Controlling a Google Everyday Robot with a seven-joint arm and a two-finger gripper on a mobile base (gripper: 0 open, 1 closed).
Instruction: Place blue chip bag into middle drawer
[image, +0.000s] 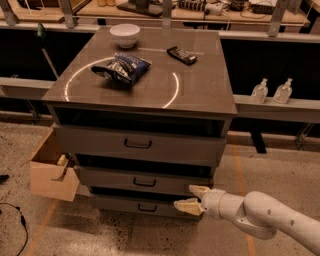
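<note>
gripper (193, 198) low, by right end of middle drawer (125, 178) | my fingers spread, empty | blue chip bag (121, 68) up on cabinet top (200, 85), well apart | risk: fingertip snags drawer front; crumpled foil slips from pinch

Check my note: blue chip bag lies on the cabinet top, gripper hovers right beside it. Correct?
No. The blue chip bag does lie on the cabinet top, but the camera view shows the gripper low down, open and empty, by the right end of the middle drawer front, far from the bag.
</note>
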